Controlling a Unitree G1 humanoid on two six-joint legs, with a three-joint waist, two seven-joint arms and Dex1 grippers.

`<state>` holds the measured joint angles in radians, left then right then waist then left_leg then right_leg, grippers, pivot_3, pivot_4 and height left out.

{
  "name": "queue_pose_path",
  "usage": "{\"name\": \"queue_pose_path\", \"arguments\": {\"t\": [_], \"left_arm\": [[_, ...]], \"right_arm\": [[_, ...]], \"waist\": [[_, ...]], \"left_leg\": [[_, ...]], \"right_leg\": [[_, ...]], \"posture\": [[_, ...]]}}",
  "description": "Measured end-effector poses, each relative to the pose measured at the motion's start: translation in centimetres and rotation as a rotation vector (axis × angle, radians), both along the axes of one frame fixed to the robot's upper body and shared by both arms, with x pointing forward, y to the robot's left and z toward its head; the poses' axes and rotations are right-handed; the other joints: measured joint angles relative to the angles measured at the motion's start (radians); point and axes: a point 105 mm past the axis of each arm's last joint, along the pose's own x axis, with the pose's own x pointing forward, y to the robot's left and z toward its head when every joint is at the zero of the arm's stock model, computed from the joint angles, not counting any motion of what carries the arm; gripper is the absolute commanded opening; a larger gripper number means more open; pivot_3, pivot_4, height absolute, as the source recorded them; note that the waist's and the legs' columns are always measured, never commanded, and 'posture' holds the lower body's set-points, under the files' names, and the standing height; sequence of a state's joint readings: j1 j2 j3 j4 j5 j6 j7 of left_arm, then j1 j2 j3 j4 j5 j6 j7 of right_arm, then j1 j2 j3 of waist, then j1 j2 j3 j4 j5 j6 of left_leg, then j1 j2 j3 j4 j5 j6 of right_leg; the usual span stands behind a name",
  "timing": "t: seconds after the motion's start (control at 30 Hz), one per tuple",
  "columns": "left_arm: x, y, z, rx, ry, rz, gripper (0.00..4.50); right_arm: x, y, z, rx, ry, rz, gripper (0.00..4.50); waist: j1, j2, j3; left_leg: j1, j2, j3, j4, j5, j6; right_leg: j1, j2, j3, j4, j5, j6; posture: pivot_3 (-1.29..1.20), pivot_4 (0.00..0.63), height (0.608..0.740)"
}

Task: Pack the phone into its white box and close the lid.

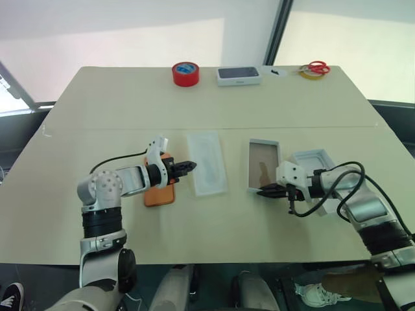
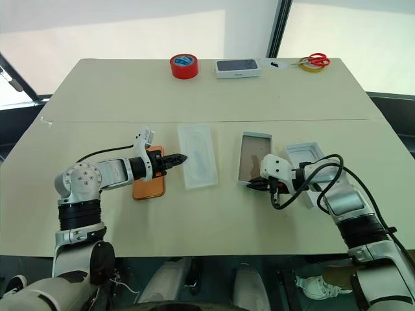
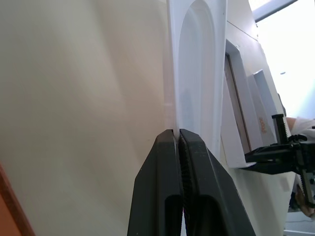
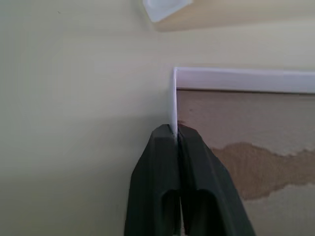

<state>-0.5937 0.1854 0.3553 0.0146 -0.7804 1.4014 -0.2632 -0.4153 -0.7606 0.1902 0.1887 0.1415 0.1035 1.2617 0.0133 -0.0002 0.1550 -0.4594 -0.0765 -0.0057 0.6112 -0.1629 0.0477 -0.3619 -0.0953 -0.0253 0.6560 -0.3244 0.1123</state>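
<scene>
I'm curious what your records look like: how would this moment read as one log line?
left gripper: shut on white moulded insert edge | right gripper: shut on white cardboard box wall | flat orange phone: on table, unpacked

We see bright daylight from the windows (image 1: 130,45) behind the table (image 1: 117,103), blown out white. Table evenly lit, soft faint shadows under the arms. Head views sharp. Wrist views softer: left end effector (image 3: 178,135) blurry up close, glare top right.
</scene>
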Motion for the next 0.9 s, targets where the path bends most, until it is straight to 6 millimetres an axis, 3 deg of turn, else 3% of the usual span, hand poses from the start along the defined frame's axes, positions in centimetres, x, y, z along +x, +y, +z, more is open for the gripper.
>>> {"name": "queue_pose_path", "arguments": {"t": [0.27,0.5,0.6,0.7,0.77,0.9], "left_arm": [[0.4,-1.0,4.3,-0.183,-0.038,-0.043,0.00],[-0.3,-1.9,3.7,-0.178,0.005,-0.100,0.00],[-0.5,-2.2,3.5,-0.155,0.007,-0.124,0.00],[-0.5,-2.3,3.6,-0.142,-0.004,-0.137,0.00],[-0.5,-2.6,3.6,-0.142,-0.009,-0.148,0.00],[-0.4,-2.9,3.2,-0.142,-0.001,-0.162,0.00]], "right_arm": [[-1.1,4.0,0.7,0.069,-0.019,0.102,0.05],[-1.8,5.9,0.9,0.083,-0.052,0.151,0.05],[-2.2,6.3,1.1,0.091,-0.060,0.169,0.99],[-2.6,6.3,0.9,0.092,-0.056,0.166,2.46],[-2.5,5.5,0.9,0.083,-0.062,0.129,2.46],[-2.1,1.7,2.4,0.036,-0.111,0.009,2.46]], "waist": [[0.001,-0.001,0.001],[0.001,-0.002,0.001],[0.001,-0.002,0.001],[0.002,-0.002,0.001],[0.003,-0.002,0.001],[0.008,-0.003,0.002]], "left_leg": [[0.000,0.000,0.000,0.000,0.000,0.000],[0.000,0.000,0.000,0.000,0.001,-0.002],[0.000,0.000,0.000,0.000,0.001,-0.002],[0.000,0.000,0.000,0.000,0.001,-0.002],[0.000,-0.001,0.000,0.000,0.001,-0.002],[-0.001,-0.001,0.000,0.000,0.001,-0.002]], "right_leg": [[0.000,0.000,0.000,0.000,0.000,0.001],[-0.001,0.000,0.000,0.001,0.000,0.001],[0.000,0.000,0.000,0.001,0.000,0.001],[-0.001,0.000,0.000,0.001,0.000,0.001],[-0.001,0.000,0.000,0.001,0.000,0.001],[-0.001,-0.001,0.000,0.000,0.000,0.001]], "posture": [[0.00,0.150,0.738],[0.00,0.150,0.738],[0.00,0.150,0.738],[0.00,0.150,0.738],[0.00,0.150,0.738],[0.00,0.150,0.738]]}}
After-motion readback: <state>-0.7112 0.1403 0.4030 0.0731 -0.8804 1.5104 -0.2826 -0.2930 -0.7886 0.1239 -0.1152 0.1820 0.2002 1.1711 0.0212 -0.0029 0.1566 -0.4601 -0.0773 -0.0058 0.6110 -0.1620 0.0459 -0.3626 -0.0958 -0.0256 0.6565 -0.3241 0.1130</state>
